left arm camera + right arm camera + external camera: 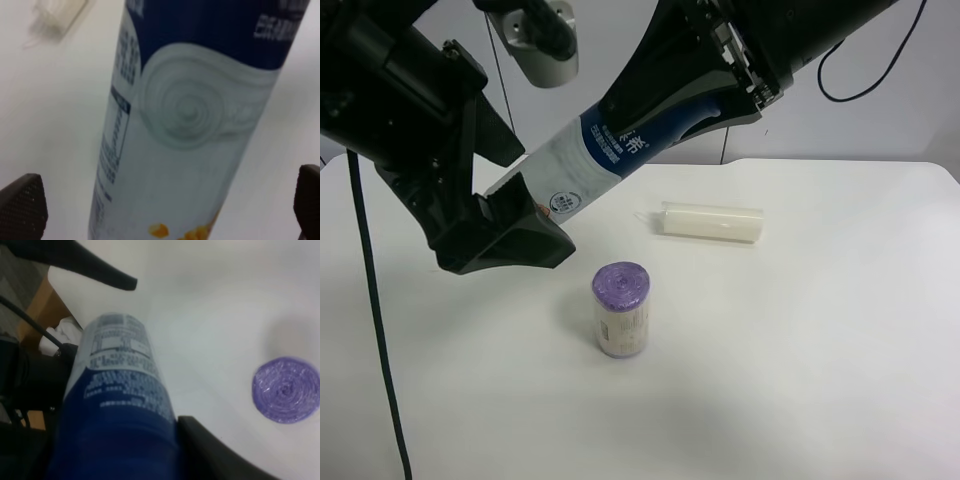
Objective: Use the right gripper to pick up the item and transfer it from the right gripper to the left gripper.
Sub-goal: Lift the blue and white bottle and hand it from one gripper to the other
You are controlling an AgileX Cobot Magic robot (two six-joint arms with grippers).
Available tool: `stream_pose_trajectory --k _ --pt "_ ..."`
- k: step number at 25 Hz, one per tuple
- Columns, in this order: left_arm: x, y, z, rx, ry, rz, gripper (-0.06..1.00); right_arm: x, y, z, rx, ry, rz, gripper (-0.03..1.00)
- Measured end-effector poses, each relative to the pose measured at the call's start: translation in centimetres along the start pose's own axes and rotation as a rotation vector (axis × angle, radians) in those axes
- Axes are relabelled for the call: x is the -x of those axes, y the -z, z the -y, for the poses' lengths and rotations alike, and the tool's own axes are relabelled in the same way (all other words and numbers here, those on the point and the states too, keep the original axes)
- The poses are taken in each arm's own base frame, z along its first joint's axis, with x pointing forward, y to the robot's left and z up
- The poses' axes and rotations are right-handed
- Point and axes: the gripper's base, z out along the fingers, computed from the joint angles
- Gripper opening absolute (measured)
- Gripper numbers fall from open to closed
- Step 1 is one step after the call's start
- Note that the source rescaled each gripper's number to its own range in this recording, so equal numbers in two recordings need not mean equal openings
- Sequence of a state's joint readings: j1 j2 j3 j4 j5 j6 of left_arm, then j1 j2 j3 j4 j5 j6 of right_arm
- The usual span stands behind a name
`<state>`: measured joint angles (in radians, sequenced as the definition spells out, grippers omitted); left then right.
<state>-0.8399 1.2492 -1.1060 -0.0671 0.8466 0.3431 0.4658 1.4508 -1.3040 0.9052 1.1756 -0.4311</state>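
Note:
The item (pixel 610 150), a slim bottle with a dark blue upper part and a white lower body, hangs tilted in the air above the table. My right gripper (pixel 740 85) is shut on its dark blue end; in the right wrist view the bottle (pixel 120 405) fills the frame beside one black finger (pixel 210 450). My left gripper (pixel 515 190) is open, its broad fingers standing on either side of the bottle's white base end. In the left wrist view the bottle (pixel 185 125) lies between the two fingertips (pixel 20 205), with gaps on both sides.
A squat purple-topped can (pixel 621 308) stands upright on the white table (pixel 820 350) below the bottle, also in the right wrist view (pixel 286 390). A cream-white tube (pixel 712 221) lies behind it. A black cable (pixel 375 330) hangs at the left edge.

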Motion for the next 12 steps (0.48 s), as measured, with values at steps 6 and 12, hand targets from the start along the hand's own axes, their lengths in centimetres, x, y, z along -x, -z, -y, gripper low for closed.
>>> stream_pose_trajectory --k 6,12 --pt "0.22 0.0 0.39 -0.033 -0.049 0.022 1.0 0.08 0.0 -0.06 0.006 -0.004 0.009 0.0" --pt "0.32 -0.48 0.36 -0.038 -0.052 0.016 0.96 0.21 0.0 -0.12 0.013 -0.009 0.023 0.0"
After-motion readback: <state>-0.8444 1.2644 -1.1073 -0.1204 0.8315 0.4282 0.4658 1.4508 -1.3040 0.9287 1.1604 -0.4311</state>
